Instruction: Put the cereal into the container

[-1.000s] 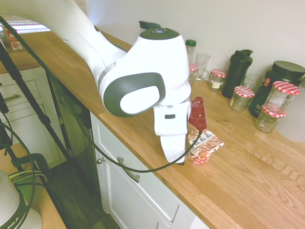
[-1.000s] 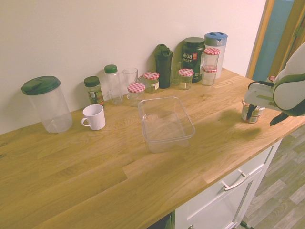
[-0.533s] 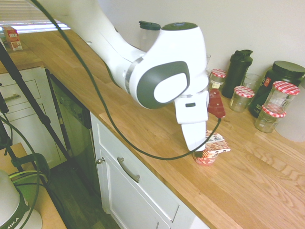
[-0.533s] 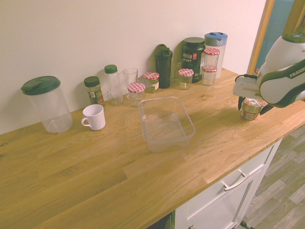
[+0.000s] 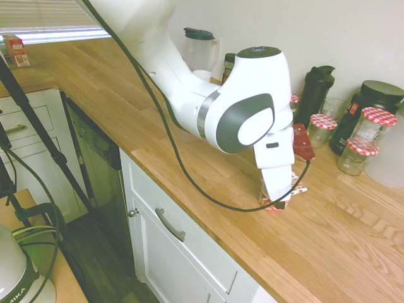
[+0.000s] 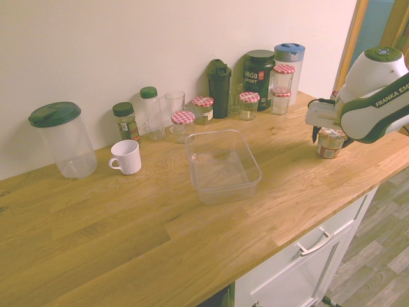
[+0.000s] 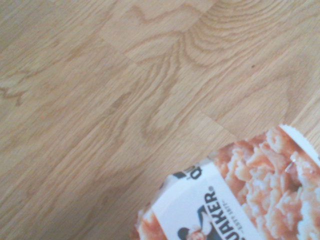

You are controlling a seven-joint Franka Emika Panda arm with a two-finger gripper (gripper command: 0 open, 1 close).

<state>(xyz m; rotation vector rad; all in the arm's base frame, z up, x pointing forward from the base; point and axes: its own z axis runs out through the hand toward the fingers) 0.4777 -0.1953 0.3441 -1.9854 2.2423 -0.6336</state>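
The cereal [image 6: 330,143], a small cup with red-pink printed sides and a "Quaker" lid [image 7: 260,195], stands upright between the wide-spread fingertips [image 6: 315,134] of the tool [image 6: 330,135].

The cereal cup [image 6: 330,144] and the gripper [image 6: 331,135] have shifted together, seemingly a little nearer the container [image 6: 223,167].

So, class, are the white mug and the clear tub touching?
Apart: the second exterior view shows bare counter between the white mug and the clear tub.
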